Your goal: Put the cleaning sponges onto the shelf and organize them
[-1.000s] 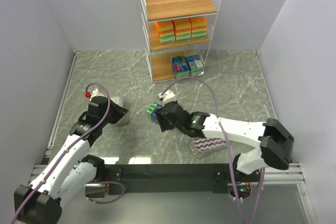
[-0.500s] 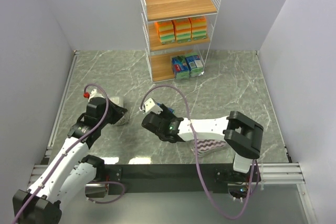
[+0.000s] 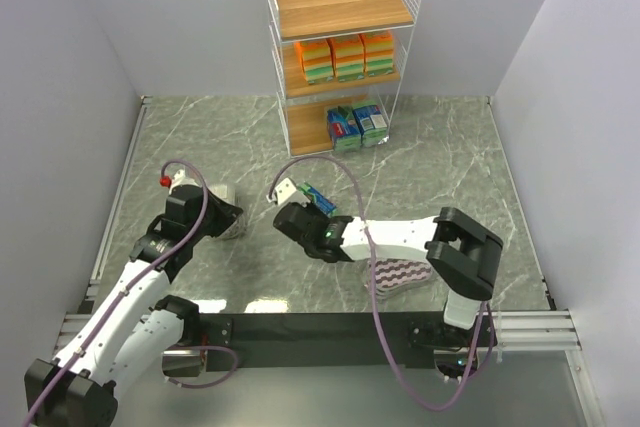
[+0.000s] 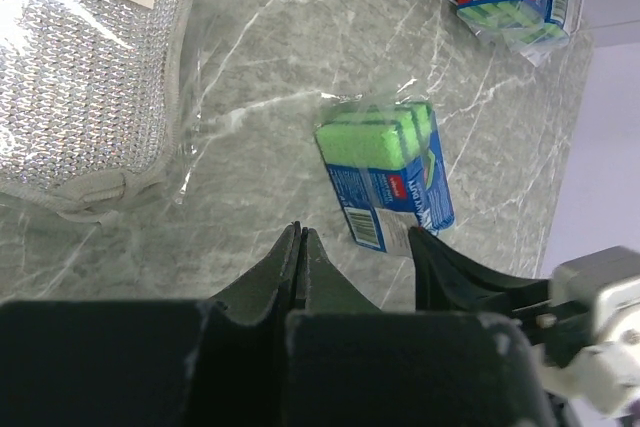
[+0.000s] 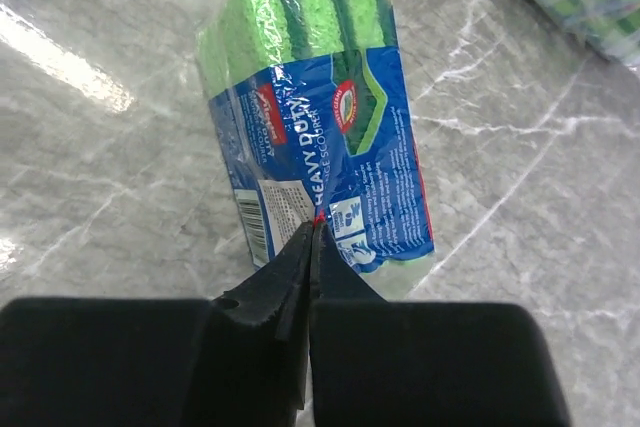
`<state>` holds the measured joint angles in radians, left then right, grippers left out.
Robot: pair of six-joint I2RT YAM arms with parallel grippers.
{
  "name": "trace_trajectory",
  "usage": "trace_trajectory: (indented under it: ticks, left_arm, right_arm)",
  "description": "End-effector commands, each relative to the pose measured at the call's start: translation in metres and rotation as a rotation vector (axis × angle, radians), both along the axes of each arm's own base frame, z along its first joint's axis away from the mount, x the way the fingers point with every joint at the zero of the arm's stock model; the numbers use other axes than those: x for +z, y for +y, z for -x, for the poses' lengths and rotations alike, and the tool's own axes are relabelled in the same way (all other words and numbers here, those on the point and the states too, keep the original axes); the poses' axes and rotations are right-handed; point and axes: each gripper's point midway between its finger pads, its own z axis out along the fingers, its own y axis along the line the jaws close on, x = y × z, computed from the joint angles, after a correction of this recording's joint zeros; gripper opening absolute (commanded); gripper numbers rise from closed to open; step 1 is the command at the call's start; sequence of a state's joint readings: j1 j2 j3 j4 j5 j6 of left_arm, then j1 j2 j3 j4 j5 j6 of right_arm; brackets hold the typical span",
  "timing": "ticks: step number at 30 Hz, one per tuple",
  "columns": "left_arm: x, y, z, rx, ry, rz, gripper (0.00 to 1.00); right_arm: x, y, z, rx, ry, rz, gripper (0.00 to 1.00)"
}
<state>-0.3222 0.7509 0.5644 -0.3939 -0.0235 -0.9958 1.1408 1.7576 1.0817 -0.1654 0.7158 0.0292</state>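
Right arm stretched low, leftward.
Right gripper (image 5: 312, 232) closed at edge of blue-green sponge pack (image 5: 315, 127) (grip unclear); left gripper (image 4: 299, 247) closed, empty.

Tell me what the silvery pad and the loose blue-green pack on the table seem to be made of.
The silvery pad looks like metallic woven mesh, glittering in fine dots, inside clear glossy film that wrinkles at its edge. The blue-green pack looks like porous bright green sponge foam, probably with darker scouring layers, in shiny printed plastic wrap.
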Motion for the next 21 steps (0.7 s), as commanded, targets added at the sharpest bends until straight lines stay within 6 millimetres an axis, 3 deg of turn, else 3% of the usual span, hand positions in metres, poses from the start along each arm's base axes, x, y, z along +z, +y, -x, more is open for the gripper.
trace_trajectory:
  ticks: [1,3,4,6,7,10,11,13,14,18,21]
  left_arm:
    - [0.011,-0.002,-0.005,-0.016,-0.030,-0.004,0.01]
    - [0.013,-0.002,-0.005,-0.012,-0.033,-0.005,0.01]
    - [0.013,-0.001,-0.005,-0.012,-0.034,-0.009,0.01]
    - [0.015,-0.001,-0.006,-0.009,-0.038,-0.008,0.01]
    - [0.015,-0.001,-0.006,-0.010,-0.038,-0.006,0.01]
    - [0.015,-0.002,-0.006,-0.011,-0.038,-0.002,0.01]
    - [0.014,-0.003,-0.006,-0.014,-0.033,-0.002,0.01]
    - [0.013,-0.003,-0.006,-0.014,-0.033,0.004,0.01]
    - [0.014,-0.004,-0.006,-0.016,-0.034,0.006,0.01]
    - [0.015,-0.001,-0.005,-0.009,-0.035,-0.006,0.01]
    - [0.016,0.003,-0.003,0.001,-0.038,-0.018,0.01]
  right_arm:
    - [0.032,0.017,-0.001,0.057,0.055,-0.184,0.00]
    - [0.055,0.017,-0.003,0.084,0.101,-0.303,0.00]
    - [0.059,0.029,0.007,0.164,0.183,-0.378,0.00]
    - [0.079,0.021,-0.002,0.170,0.239,-0.503,0.00]
    - [0.084,0.030,0.010,0.255,0.318,-0.567,0.00]
    - [0.101,0.023,-0.003,0.264,0.355,-0.670,0.00]
    - [0.092,0.023,-0.003,0.258,0.410,-0.669,0.00]
    - [0.090,0.016,-0.020,0.208,0.443,-0.688,0.00]
    - [0.074,0.017,-0.021,0.184,0.511,-0.694,0.00]
    - [0.056,0.027,-0.011,0.265,0.771,-0.817,0.00]
    - [0.038,0.021,-0.017,0.205,0.802,-0.807,0.00]
